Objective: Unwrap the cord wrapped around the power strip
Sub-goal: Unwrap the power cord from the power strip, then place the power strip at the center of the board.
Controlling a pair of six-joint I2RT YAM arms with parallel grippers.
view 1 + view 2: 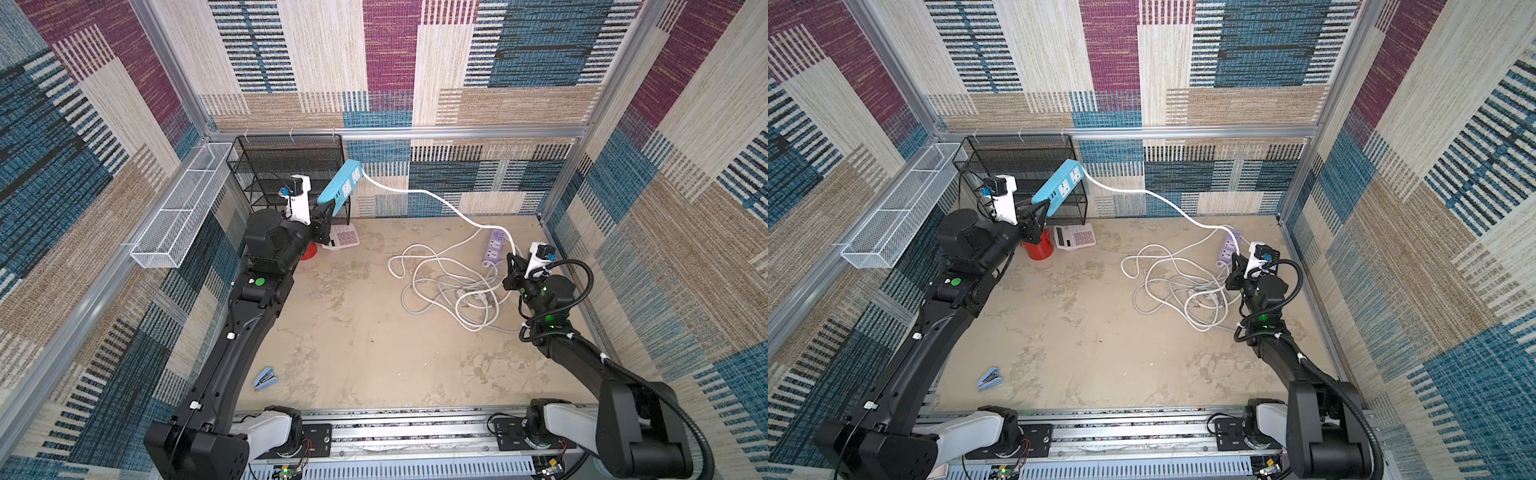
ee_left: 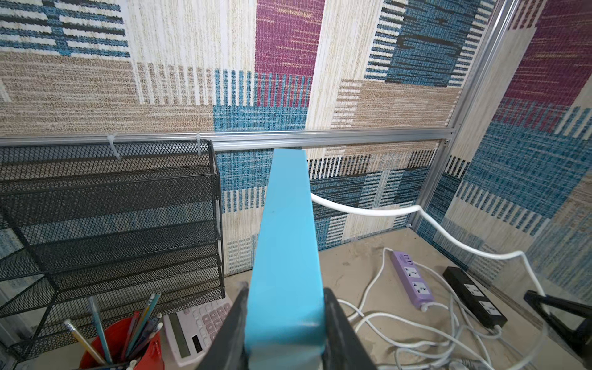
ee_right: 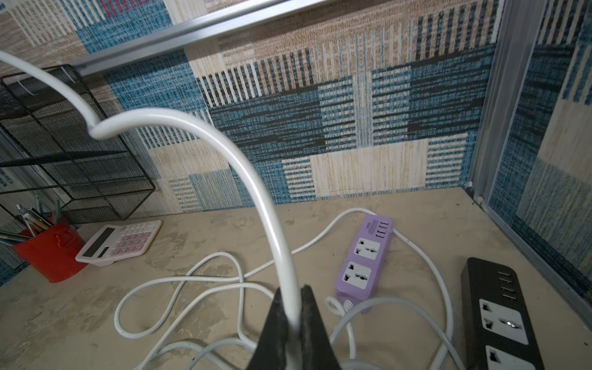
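My left gripper (image 1: 327, 206) (image 2: 286, 290) is shut on the lower end of the blue power strip (image 1: 341, 186) (image 1: 1059, 187) (image 2: 285, 243). It holds the strip tilted up in the air in front of the black mesh rack. The white cord (image 1: 432, 195) (image 1: 1167, 200) (image 2: 368, 211) (image 3: 224, 144) leaves the strip's far end and sags across to my right gripper (image 1: 513, 259) (image 1: 1235, 259) (image 3: 292, 291). That gripper is shut on the cord, low near the right wall. No turns of cord show on the strip's visible faces.
A black mesh rack (image 1: 286, 166) and white wire basket (image 1: 183, 208) stand at the back left. A calculator (image 1: 343, 237) and red pencil cup (image 1: 1038, 248) sit under the strip. A purple strip (image 1: 493, 247), black strip (image 3: 499, 317), tangled cords (image 1: 449, 286) and a stapler (image 1: 264, 378) lie on the table.
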